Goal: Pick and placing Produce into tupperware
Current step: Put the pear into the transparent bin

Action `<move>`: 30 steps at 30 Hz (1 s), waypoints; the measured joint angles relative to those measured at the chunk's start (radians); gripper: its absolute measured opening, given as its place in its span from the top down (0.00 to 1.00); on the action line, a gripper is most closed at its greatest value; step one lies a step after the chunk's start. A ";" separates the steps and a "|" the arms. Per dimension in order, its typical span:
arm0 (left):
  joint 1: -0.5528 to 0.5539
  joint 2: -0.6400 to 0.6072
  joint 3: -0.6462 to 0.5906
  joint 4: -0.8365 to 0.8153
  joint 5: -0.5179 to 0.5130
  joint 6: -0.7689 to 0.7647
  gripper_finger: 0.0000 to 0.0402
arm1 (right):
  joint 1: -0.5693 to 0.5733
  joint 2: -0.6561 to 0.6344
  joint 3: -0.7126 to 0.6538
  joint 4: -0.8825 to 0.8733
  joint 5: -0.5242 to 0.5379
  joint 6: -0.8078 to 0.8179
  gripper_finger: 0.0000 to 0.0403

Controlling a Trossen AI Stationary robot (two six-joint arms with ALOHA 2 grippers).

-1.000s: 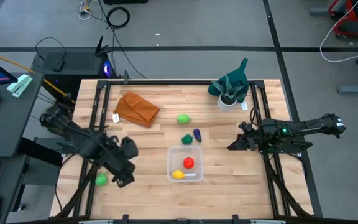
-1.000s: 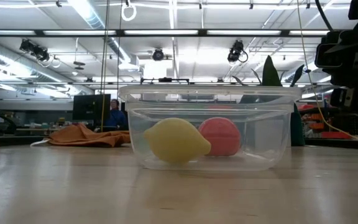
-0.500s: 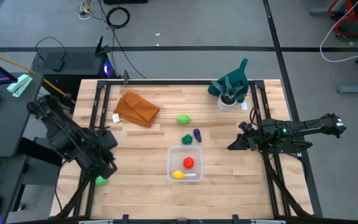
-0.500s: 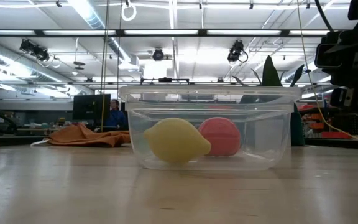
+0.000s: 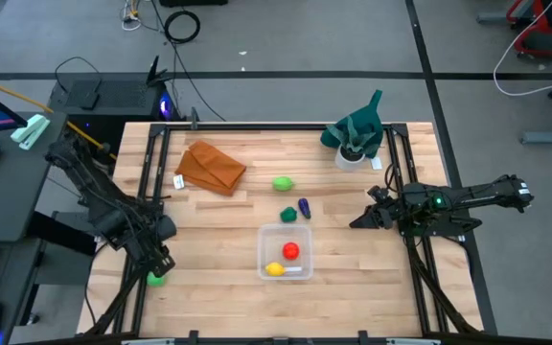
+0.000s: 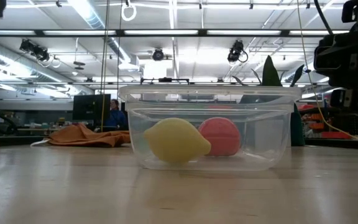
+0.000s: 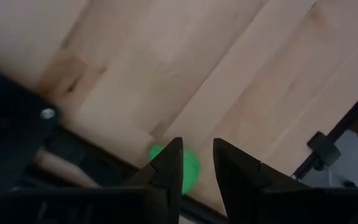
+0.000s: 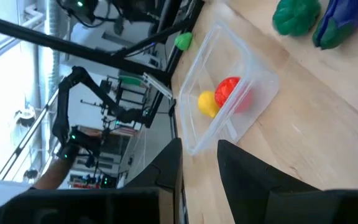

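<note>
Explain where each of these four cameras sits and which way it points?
High view: overhead, straight down on the table; both arms show.
Low view: table-top level, facing the tupperware; a dark arm part at right.
Left wrist view: on the left arm, facing a light green produce piece past the left gripper.
Right wrist view: on the right arm, past the right gripper.
Shared: the yellow produce in low and right wrist views.

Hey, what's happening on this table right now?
A two-armed robot is sorting toy produce into a clear tub. The yellow piece and the red piece are already inside. The left gripper is open at the table's left edge by a light green piece, seemingly going for it. The right gripper waits open at the right side. Another light green piece, a dark green piece and a purple piece lie outside.
</note>
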State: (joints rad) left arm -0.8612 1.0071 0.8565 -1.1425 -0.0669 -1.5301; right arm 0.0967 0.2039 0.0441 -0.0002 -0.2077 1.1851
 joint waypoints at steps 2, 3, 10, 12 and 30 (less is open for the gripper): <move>0.001 -0.017 -0.063 0.066 0.018 0.016 0.76 | 0.000 0.000 0.000 0.000 0.019 0.000 0.83; 0.000 -0.022 -0.090 0.101 0.025 0.024 0.76 | 0.000 0.000 0.000 0.000 0.024 0.004 0.83; 0.015 -0.023 -0.227 0.297 0.112 0.121 0.76 | 0.000 0.000 0.000 -0.003 0.071 0.042 0.83; 0.023 -0.023 -0.251 0.325 0.133 0.155 0.77 | 0.000 0.000 0.000 -0.003 0.085 0.045 0.83; 0.126 0.079 -0.258 0.495 0.184 0.417 0.48 | 0.000 0.000 0.000 -0.003 0.149 0.069 0.83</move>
State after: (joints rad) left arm -0.7357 1.0863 0.5990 -0.6473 0.1176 -1.1130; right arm 0.0967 0.2039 0.0441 -0.0032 -0.0589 1.2545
